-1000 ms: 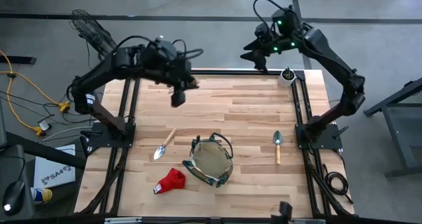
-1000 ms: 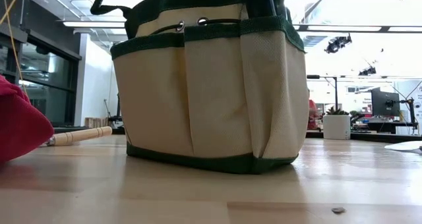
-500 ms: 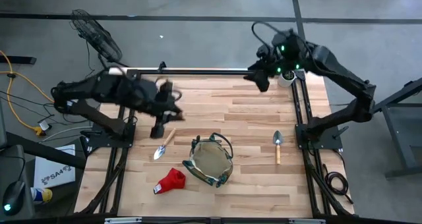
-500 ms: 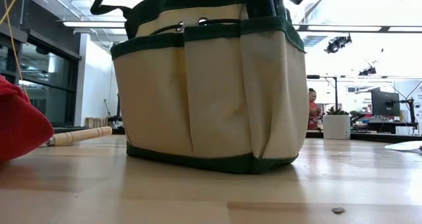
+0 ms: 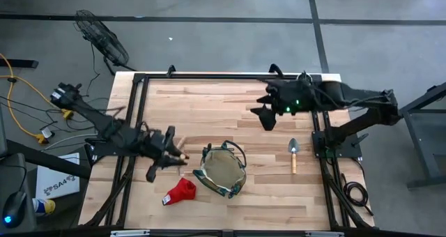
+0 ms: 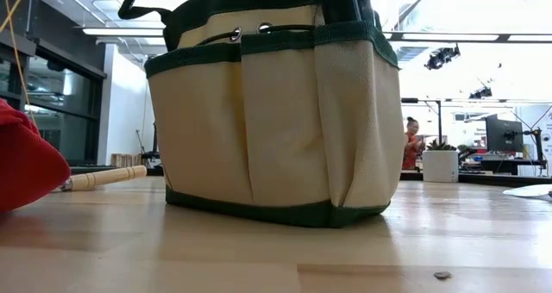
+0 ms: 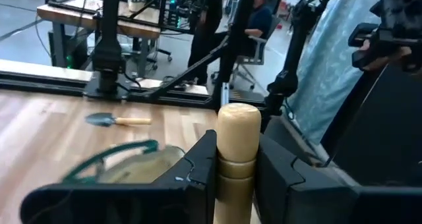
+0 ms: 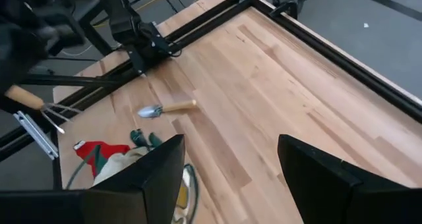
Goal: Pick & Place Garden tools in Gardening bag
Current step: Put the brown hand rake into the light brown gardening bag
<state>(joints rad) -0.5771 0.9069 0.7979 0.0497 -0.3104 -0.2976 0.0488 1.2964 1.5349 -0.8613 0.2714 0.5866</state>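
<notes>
Gripping the pale wooden handle of a garden tool (image 7: 237, 141) between the closed-in fingers of the left gripper (image 5: 170, 153), high over the table (image 5: 230, 101), with the gardening bag (image 5: 203, 171) just beside that gripper on the side toward the right arm and the red glove (image 5: 181, 190) near it toward the table's front. Hanging over the table's far half with the right gripper (image 5: 265, 118) spread apart and holding nothing, a trowel (image 5: 293, 154) lying near that gripper toward the front edge.
</notes>
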